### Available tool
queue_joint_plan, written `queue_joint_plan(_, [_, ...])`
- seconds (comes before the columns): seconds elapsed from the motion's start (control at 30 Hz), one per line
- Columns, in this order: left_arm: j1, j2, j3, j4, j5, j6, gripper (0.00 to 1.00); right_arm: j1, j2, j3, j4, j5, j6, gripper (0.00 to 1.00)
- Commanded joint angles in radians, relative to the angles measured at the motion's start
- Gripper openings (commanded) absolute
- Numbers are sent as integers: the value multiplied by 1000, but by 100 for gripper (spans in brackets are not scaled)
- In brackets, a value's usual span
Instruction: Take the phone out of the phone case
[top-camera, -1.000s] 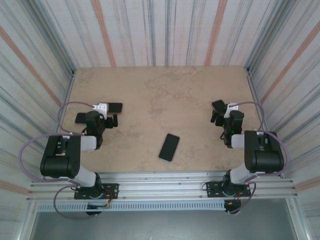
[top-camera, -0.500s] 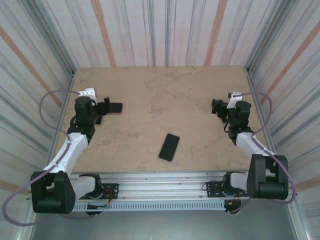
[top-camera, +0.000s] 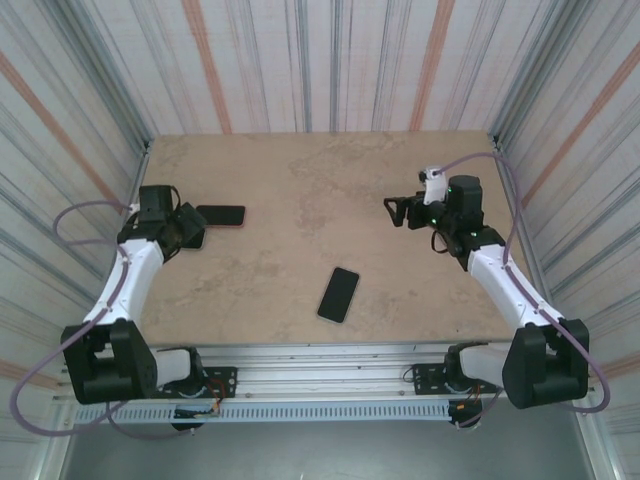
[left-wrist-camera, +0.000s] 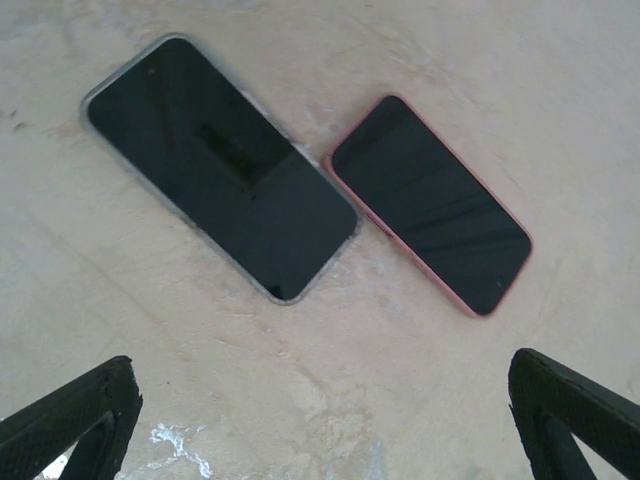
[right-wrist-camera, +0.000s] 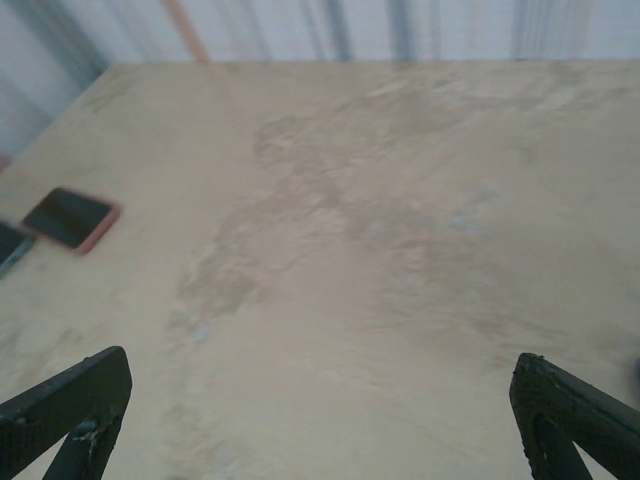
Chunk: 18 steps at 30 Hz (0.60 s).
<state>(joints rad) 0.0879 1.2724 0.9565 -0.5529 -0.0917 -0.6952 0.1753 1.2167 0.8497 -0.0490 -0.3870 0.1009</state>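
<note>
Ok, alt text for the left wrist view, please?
Two dark-screened phones lie face up on a beige table: a larger clear-cased phone on the left, a smaller pink-cased phone on the right. The left gripper is open, its fingers at the bottom corners.

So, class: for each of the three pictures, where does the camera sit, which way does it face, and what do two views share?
Top: above and behind the bases, looking down at the table; left claw and right claw show, open.
Left wrist: above the table, facing down at a clear-cased phone and a pink-cased phone; its fingertips at the bottom corners.
Right wrist: low, facing across the table, roughly leftward; its fingertips at the bottom corners.
Shared: both wrist views hold the pink-cased phone.
</note>
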Motion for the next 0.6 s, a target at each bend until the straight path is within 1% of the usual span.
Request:
queue_joint_plan(0.0, [40,87,75,-148,-26,-189,99,65,46,86,-127,-57,-32,99])
queue_joint_plan(0.1, [59,172,143,-184,-21,-248,99,115,83,146,-156,-89,-30,99])
queue_joint_plan(0.27, [74,330,289,-292,-78,-332,99,204,144,222,-157,-96,-24,99])
queue_joint_plan(0.47, [90,548,470,-453,-74,-448,99,268,213,292,-156,-76,0,99])
queue_joint_plan(0.57, [93,618,516,-465,-47,-484,99,280,235,315,-151,-84,13,99])
